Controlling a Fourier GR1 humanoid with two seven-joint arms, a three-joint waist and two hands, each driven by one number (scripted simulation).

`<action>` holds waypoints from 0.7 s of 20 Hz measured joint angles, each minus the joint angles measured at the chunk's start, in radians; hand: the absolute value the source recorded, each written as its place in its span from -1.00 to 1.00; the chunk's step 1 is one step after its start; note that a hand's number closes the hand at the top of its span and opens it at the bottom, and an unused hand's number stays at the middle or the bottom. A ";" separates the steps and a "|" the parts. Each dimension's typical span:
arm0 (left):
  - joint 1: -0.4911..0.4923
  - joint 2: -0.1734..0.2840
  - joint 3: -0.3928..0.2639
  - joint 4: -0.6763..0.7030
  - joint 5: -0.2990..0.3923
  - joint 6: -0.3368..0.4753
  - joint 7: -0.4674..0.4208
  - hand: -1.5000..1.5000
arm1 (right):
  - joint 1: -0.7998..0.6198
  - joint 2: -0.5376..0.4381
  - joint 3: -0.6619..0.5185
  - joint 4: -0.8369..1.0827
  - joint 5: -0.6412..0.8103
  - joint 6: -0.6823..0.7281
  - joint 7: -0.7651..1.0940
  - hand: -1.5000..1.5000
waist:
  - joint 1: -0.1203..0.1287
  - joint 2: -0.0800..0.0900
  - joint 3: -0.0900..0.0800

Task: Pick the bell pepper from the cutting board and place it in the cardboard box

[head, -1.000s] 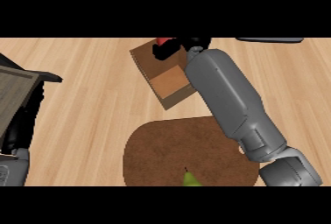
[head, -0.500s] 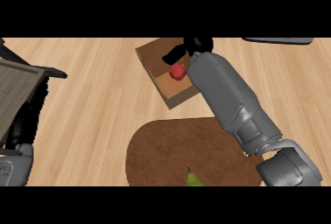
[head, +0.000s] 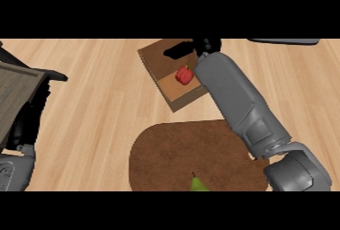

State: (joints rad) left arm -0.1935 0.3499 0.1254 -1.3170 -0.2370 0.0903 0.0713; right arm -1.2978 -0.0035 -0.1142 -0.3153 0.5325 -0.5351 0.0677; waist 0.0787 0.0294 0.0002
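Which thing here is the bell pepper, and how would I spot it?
Find the cardboard box at the top of the wooden counter, beside the grey right forearm. The bell pepper lies inside it, small and the only bright red thing in view.

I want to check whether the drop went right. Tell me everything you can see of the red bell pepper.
The bell pepper is small, glossy and red, with a darker stem end pointing up-screen. It shows inside the open cardboard box, against the brown floor near its right side, beside the grey right forearm. The right hand is just above it, not around it.
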 measured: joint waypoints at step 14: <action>0.052 0.026 0.058 0.022 0.016 -0.009 -0.023 0.00 | 0.112 -0.111 -0.179 -0.137 -0.204 0.055 -0.228 -1.00 | -0.066 -0.026 0.000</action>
State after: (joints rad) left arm -0.1415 0.3755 0.1835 -1.2953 -0.2215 0.0811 0.0480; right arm -1.1856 -0.1147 -0.2930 -0.4518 0.3289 -0.4802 -0.1602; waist 0.0128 0.0035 0.0000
